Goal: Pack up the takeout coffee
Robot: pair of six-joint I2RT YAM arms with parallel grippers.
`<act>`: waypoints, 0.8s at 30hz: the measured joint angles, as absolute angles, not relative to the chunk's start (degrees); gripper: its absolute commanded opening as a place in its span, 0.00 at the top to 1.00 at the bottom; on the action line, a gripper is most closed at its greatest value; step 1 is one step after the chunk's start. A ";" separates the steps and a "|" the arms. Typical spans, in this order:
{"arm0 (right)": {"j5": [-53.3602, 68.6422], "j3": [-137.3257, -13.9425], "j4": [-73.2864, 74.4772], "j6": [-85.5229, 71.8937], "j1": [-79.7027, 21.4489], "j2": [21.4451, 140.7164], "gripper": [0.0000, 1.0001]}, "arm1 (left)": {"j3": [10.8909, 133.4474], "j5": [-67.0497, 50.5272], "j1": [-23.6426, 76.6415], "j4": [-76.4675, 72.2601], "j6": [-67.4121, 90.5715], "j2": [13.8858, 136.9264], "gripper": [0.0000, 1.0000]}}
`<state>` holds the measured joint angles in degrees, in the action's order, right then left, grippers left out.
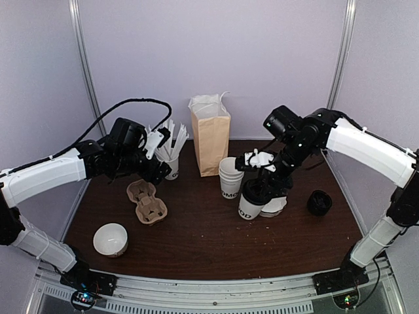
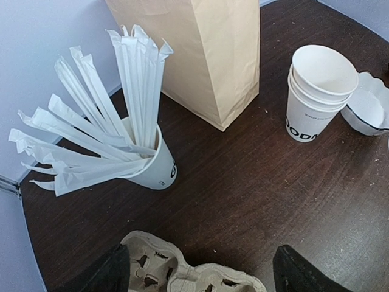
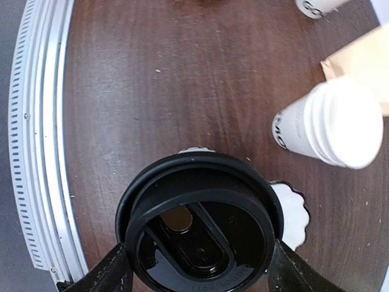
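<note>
The takeout coffee (image 1: 250, 201) is a white cup with dark lettering and a black domed lid (image 3: 197, 222), held in the air, slightly tilted, right of centre. My right gripper (image 1: 263, 186) is shut on it, with one finger against each side of the lid in the right wrist view (image 3: 200, 274). My left gripper (image 1: 157, 171) is open and empty, and hovers just behind a cardboard cup carrier (image 1: 147, 201). In the left wrist view (image 2: 200, 277) its fingertips (image 2: 106, 274) straddle the carrier's (image 2: 182, 274) far end without touching it.
A brown paper bag (image 1: 211, 134) stands open at the back centre. A stack of lidless cups (image 1: 230, 176) stands beside the coffee. A cup of wrapped straws (image 1: 171, 160) is near my left gripper. Black lids (image 1: 319, 203) are at right, a white bowl (image 1: 110, 239) at front left, and a scalloped white bowl behind the coffee.
</note>
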<state>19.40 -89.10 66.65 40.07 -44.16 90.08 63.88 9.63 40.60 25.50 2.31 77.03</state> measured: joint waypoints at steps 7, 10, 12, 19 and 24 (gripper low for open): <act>20.53 -88.58 66.11 38.11 -26.61 87.09 0.27 | 64.14 8.91 40.42 25.69 2.55 77.08 0.15; 20.18 -87.83 65.08 36.77 -19.42 87.11 0.27 | 64.16 8.71 40.40 25.82 2.66 77.08 0.15; 19.03 -87.24 64.20 35.86 -15.57 87.15 0.27 | 64.16 8.67 40.32 25.85 2.66 77.08 0.15; 13.10 -87.09 61.73 33.95 -8.23 90.54 0.27 | 64.20 7.86 40.21 26.33 2.68 77.08 0.15; 10.39 -87.13 61.47 32.95 -5.69 96.18 0.27 | 64.23 7.49 40.21 26.96 2.68 77.08 0.15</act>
<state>10.39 -87.13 61.47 32.95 -5.69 96.18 64.23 7.49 40.21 26.96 2.68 77.08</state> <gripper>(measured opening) 0.731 0.848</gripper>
